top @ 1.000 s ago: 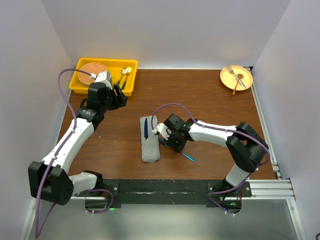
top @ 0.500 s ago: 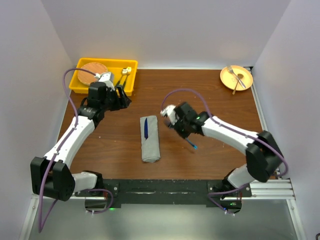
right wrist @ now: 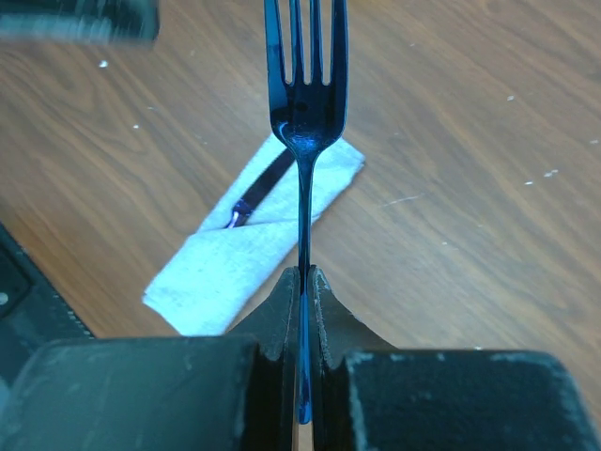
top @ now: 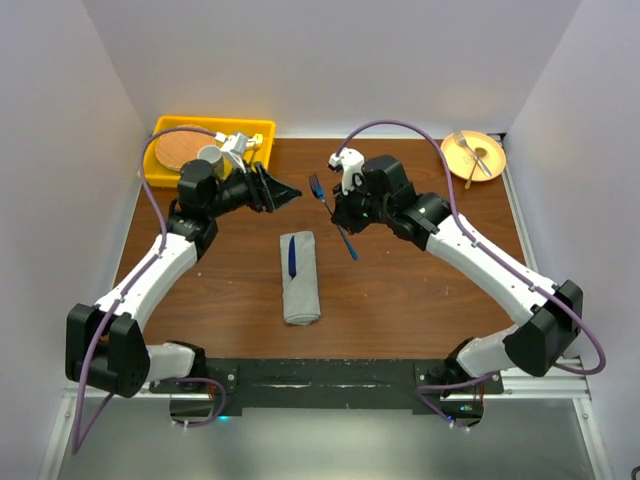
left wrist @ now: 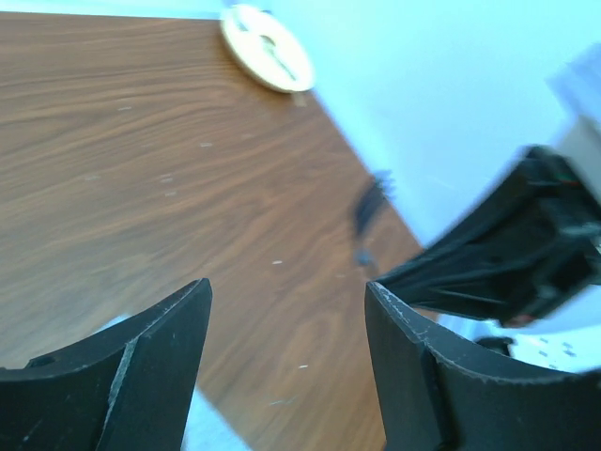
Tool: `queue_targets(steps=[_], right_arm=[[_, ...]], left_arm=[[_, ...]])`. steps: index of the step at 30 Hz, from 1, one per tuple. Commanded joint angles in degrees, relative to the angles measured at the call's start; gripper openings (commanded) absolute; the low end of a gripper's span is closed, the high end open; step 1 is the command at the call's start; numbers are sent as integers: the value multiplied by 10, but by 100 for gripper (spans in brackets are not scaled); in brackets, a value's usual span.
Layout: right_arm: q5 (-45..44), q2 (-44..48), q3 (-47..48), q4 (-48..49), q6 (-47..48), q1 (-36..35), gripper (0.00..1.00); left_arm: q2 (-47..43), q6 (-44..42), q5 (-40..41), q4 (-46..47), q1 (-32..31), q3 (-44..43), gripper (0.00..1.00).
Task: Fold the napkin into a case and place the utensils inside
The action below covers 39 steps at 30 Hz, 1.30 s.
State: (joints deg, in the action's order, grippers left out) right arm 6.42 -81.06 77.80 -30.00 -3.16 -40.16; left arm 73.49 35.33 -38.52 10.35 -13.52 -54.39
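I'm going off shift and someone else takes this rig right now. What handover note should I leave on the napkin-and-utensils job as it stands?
Right gripper: shut on the fork, held in the air, tines pointing away from the gripper.
Left gripper: open, empty, off the table beside the yellow tray.
Napkin: folded into a narrow case mid-table, with the knife tucked in and its blue end showing at the far end.
Done: fold, knife in.
Left: slide the fork into the case and release.
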Motion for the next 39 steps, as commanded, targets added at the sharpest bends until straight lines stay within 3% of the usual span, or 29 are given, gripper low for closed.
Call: queue_targets(steps=[1, 10, 13, 14, 16, 17, 18, 19, 22, 23, 26, 32, 36, 39], right_arm=[[31, -8, 36, 9, -42, -1, 0], [50, -20, 60, 21, -46, -16, 0], [46, -15, 58, 27, -37, -30, 0], [46, -14, 56, 29, -36, -33, 0], [46, -11, 54, 31, -39, -33, 0], [56, -11, 56, 30, -41, -33, 0], [65, -11, 57, 29, -41, -33, 0], [75, -11, 58, 25, -41, -32, 0], [143, -14, 68, 11, -50, -12, 40], [169, -14, 68, 10, -57, -1, 59], [257, -11, 68, -8, -56, 36, 69], [393, -14, 25, -9, -52, 48, 67], [423, -18, 9, 30, -76, 48, 58], [439, -27, 2, 43, -93, 48, 45]], left_arm=[[-6, 59, -44, 102, -40, 19, 71], [19, 94, 10, 93, -81, 10, 69], [31, 107, 15, 92, -83, -1, 62], [37, 112, 15, 92, -83, -2, 58], [42, 127, 3, 95, -81, -4, 38], [45, 136, -7, 107, -78, 0, 16], [48, 142, -15, 114, -77, 2, 4], [52, 148, -43, 122, -72, 6, 0], [59, 206, -108, 225, -48, 41, 0], [60, 231, -124, 284, -33, 54, 0], [66, 249, -160, 324, -20, 53, 0], [93, 359, -211, 474, -19, 61, 0], [97, 375, -218, 506, -20, 57, 0], [96, 378, -219, 508, -20, 60, 0]])
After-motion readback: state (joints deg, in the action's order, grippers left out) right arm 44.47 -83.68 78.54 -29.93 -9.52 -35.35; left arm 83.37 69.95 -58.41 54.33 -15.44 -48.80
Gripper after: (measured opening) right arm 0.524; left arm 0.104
